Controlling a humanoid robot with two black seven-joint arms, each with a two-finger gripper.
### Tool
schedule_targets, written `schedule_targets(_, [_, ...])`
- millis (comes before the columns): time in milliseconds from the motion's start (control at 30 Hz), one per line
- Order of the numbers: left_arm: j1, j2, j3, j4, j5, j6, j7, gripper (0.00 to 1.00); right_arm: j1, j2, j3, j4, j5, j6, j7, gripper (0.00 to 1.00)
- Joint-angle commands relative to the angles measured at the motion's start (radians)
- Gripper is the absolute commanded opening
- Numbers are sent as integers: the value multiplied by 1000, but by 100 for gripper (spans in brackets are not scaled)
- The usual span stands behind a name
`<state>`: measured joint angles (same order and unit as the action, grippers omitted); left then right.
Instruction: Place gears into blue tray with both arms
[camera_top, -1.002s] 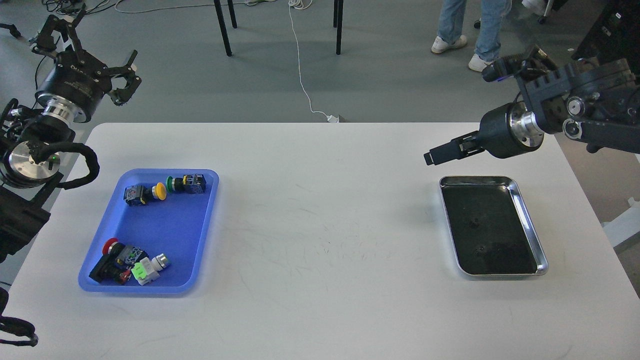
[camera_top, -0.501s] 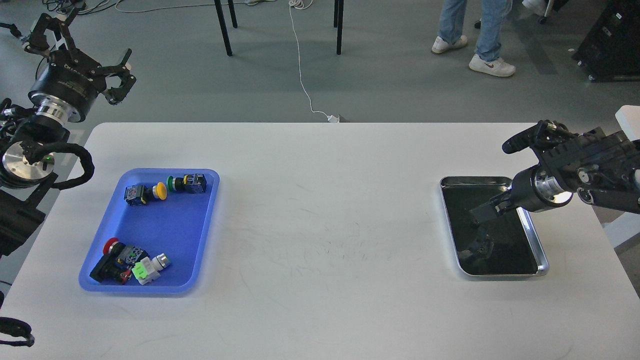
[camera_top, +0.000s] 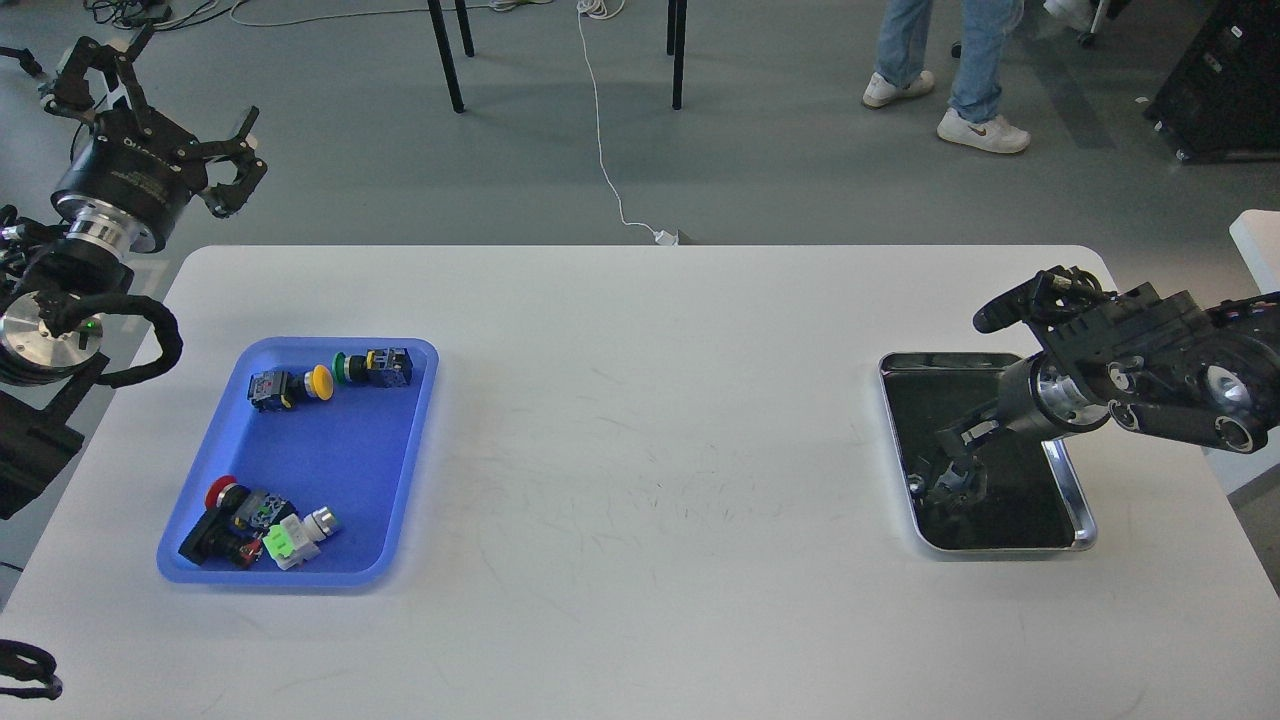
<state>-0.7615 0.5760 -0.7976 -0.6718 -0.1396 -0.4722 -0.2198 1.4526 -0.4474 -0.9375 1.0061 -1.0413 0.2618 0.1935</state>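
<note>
The blue tray (camera_top: 345, 455) lies at the table's left and holds several push-button switches with coloured caps. My left gripper (camera_top: 160, 115) hangs open beyond the table's far left corner, well clear of the tray. My right gripper (camera_top: 950, 450) reaches down into the steel tray (camera_top: 1085, 525) at the right, its dark fingers low over the black lining. The fingers blend with the lining and their reflection. I cannot make out the gears against that black lining; any under the gripper are hidden.
The white table (camera_top: 650, 450) stretches between the two trays. Past its far edge are chair legs (camera_top: 445, 55), a white cable (camera_top: 605, 150) on the floor and a standing person's legs (camera_top: 950, 60).
My right arm has swung down and right from above the table into the steel tray. The left gripper has drifted slightly left and stays open.
</note>
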Motion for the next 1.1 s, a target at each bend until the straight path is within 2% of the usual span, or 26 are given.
schedule_targets(0, [-2, 2, 0, 0, 0, 0, 0, 98, -2, 9, 8, 3, 6, 1, 4, 60])
schedule_targets(200, [1, 8, 1, 0, 0, -2, 0, 98, -23, 9, 23, 5, 26, 7, 3, 58])
schedule_targets(334, [2, 18, 1, 0, 0, -2, 2, 98, -38, 9, 23, 0, 24, 5, 0, 50])
schedule_targets(501, [1, 16, 0, 0, 0, 0, 2, 98, -49, 16, 25, -6, 24, 5, 1, 48])
schedule_targets(601, [1, 16, 1, 0, 0, 0, 4, 98, -51, 27, 25, -20, 24, 7, 1, 43])
schedule_targets(701, [1, 18, 1, 0, 0, 0, 5, 98, -49, 29, 25, -24, 24, 7, 3, 33])
schedule_targets(1068, [1, 33, 0, 0, -1, -2, 4, 98, -37, 10, 23, -17, 14, 5, 11, 20])
